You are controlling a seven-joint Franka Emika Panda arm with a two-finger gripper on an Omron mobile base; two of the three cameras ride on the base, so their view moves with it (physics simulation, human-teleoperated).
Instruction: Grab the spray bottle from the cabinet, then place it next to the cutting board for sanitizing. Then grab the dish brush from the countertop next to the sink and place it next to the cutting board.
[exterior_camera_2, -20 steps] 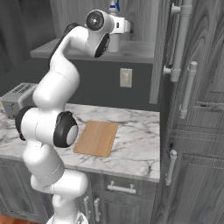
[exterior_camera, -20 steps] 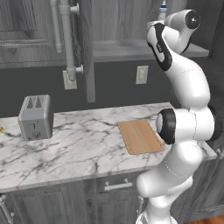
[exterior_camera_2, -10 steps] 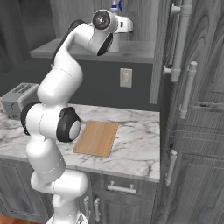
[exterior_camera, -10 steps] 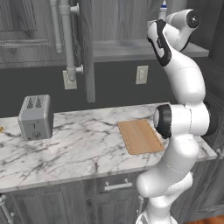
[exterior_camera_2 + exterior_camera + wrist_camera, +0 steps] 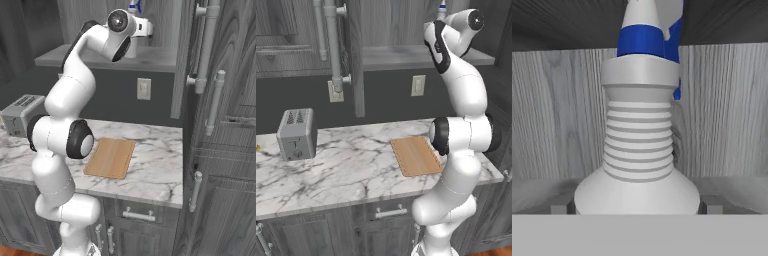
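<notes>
Down on the countertop (image 5: 356, 170) the cutting board (image 5: 416, 155) lies flat, with the toaster (image 5: 297, 133) well apart from it. Up in the cabinet (image 5: 150, 30), the gripper (image 5: 637, 205) has a finger tip (image 5: 562, 204) at each side of the spray bottle (image 5: 639, 145). The bottle stands upright on the shelf (image 5: 406, 56); I cannot tell whether the tips touch it.

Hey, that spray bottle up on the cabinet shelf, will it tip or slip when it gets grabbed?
The spray bottle probably stands steady: its base flares wide. The ribbed neck should resist slipping. It looks rigid and likely light, though its blue nozzle sits high, so a push near the top might rock it.
</notes>
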